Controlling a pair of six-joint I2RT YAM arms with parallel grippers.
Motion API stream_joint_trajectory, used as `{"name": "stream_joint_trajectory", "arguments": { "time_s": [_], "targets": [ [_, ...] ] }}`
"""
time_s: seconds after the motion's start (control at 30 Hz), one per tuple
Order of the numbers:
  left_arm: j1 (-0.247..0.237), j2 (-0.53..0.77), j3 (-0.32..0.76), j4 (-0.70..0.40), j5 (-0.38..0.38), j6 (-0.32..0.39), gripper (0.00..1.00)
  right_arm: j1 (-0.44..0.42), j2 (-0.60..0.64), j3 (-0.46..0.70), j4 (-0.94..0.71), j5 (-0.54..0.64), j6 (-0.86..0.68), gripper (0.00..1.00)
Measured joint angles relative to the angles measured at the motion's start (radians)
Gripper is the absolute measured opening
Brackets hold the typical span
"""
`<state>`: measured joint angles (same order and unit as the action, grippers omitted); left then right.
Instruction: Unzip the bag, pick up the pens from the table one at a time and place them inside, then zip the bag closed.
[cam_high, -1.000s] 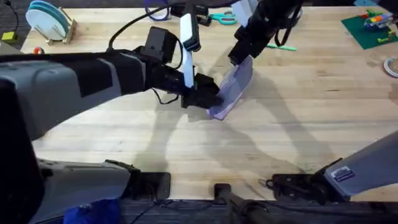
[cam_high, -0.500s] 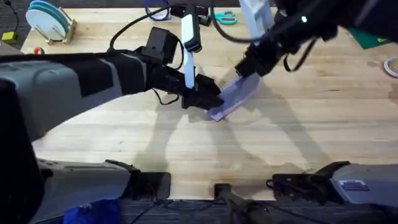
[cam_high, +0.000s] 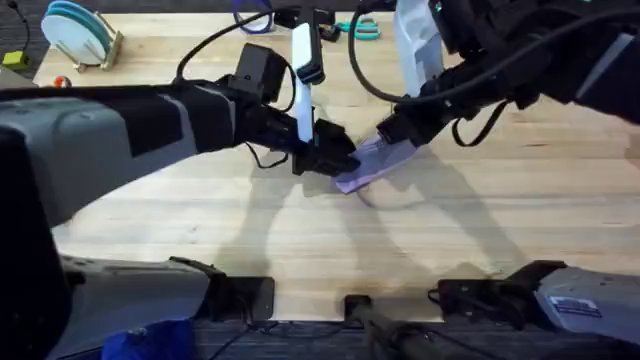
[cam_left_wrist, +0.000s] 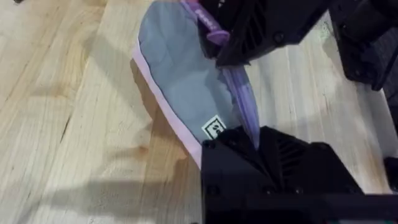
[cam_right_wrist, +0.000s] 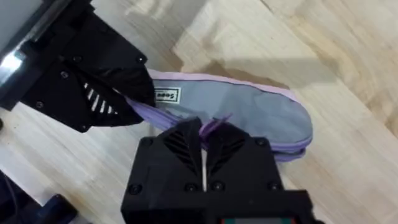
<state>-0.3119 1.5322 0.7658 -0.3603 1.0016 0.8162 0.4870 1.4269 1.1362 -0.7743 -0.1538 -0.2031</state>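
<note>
The lavender bag (cam_high: 368, 165) is held up off the table (cam_high: 520, 210), stretched between both grippers. My left gripper (cam_high: 338, 160) is shut on the bag's near-left end, close to its pale label (cam_left_wrist: 214, 129). Partway along the bag, my right gripper (cam_high: 388, 135) is shut on the purple zipper pull (cam_right_wrist: 211, 127). The left wrist view has the bag (cam_left_wrist: 183, 87) running from my left gripper (cam_left_wrist: 252, 140) up to the right gripper (cam_left_wrist: 227, 46). In the right wrist view the bag (cam_right_wrist: 255, 109) spans between my right gripper (cam_right_wrist: 204, 134) and the left gripper (cam_right_wrist: 140, 99). The pens are out of view.
Teal-handled scissors (cam_high: 360, 28) lie at the table's far edge. A wooden rack with blue plates (cam_high: 75, 30) stands at the far left corner. Bare wood stretches in front of the bag and to its right.
My right gripper has come down and toward the left gripper with the bag's far end. The bag, tilted before, is now held flatter. The left gripper has stayed put.
</note>
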Motion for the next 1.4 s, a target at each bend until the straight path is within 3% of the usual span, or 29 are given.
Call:
{"name": "stream_joint_trajectory", "arguments": {
  "time_s": [0.8, 1.4],
  "targets": [
    [0.000, 0.000, 0.000, -0.003, 0.000, 0.000, 0.041, 0.199, 0.000, -0.008, 0.070, 0.057, 0.127, 0.033],
    [0.003, 0.000, 0.000, 0.000, -0.003, 0.008, 0.041, 0.284, 0.004, -0.017, 0.135, 0.098, 0.218, 0.033]
  ]
}}
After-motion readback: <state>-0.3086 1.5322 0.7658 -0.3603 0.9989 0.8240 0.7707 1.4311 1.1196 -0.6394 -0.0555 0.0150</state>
